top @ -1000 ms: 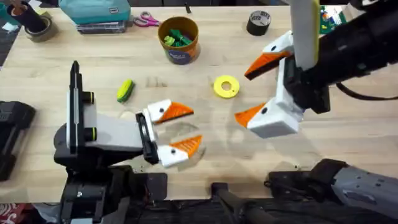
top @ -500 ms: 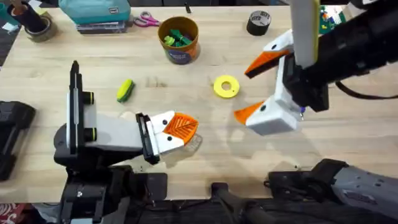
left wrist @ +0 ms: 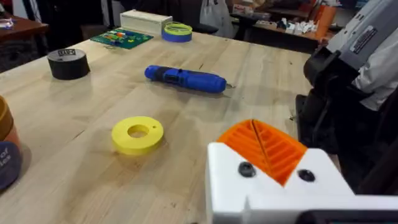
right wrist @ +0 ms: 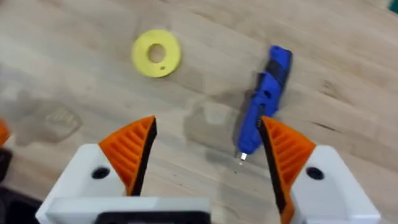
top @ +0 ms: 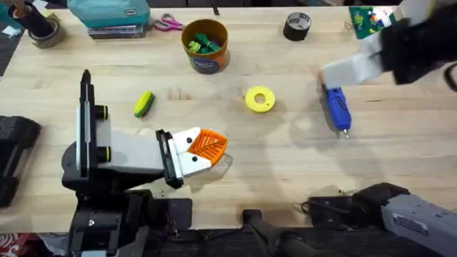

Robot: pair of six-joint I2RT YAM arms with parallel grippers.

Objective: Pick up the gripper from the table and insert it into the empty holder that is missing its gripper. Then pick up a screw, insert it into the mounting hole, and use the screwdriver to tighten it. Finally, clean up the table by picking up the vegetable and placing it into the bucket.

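Since a moment ago the right hand (right wrist: 205, 162) has swung away, leaving the blue pen-shaped screwdriver (top: 335, 108) flat on the table (top: 285, 164), fingers wide and empty above it; descend straddling its barrel, while the left hand (top: 203, 150) stays closed.

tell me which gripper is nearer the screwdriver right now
Right. The right gripper hangs open just above the screwdriver, which lies on the table. The left gripper is shut, well across the table beyond the yellow spool.
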